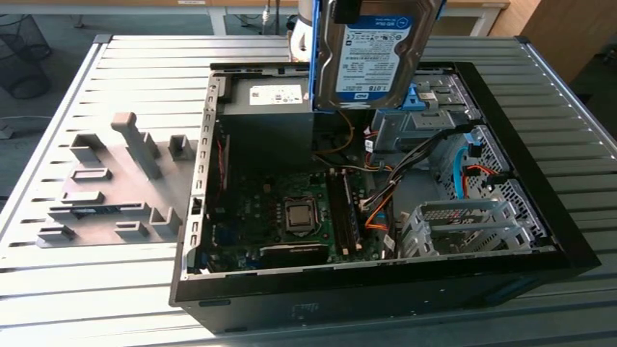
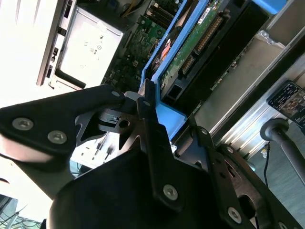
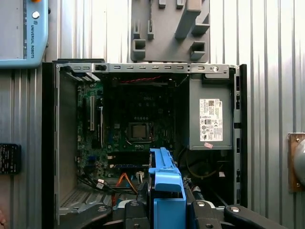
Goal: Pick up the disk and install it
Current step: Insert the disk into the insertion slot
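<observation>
The disk [image 1: 371, 58] is a silver hard drive with a blue-and-white label, clipped in a blue carrier frame. It hangs upright in the air above the far side of the open computer case [image 1: 568, 246]. In both wrist views my gripper [image 2: 157, 119] [image 3: 166, 210] is shut on the blue carrier [image 3: 164, 183], with a black finger [image 2: 152, 143] pressed against its edge. The second wrist view looks along the drive's green circuit-board underside [image 2: 190, 47]. Below the disk lie the motherboard [image 3: 138, 124] and the drive bays [image 1: 429, 108].
Inside the case are a dark-grey power supply [image 1: 265, 116] [image 3: 209, 114], orange cables [image 1: 381, 210] and a metal drive cage [image 1: 463, 224]. A grey fixture plate [image 1: 106, 188] [image 3: 167, 28] lies beside the case on the slatted metal table [image 1: 144, 58]. A blue-edged pendant [image 3: 21, 33] rests nearby.
</observation>
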Robot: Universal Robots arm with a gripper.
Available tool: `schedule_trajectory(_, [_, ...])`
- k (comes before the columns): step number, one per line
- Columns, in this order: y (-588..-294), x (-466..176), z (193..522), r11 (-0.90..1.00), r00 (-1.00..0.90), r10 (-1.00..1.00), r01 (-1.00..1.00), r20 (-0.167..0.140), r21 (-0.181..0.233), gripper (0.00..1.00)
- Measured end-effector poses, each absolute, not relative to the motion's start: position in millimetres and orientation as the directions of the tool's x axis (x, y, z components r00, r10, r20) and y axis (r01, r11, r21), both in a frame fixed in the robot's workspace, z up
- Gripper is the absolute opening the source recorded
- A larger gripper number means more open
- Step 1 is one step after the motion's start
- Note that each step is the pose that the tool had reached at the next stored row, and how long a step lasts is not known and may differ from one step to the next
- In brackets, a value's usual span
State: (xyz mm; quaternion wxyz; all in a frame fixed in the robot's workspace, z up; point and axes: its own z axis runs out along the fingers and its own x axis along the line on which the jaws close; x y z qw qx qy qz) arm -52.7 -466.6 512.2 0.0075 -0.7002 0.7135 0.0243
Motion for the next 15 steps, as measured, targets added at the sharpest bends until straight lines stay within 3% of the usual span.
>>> schedule_trajectory(15, [-520, -53, 510, 0.018, -0.019, -0.999, -1.000, -0.044, 0.024, 0.36])
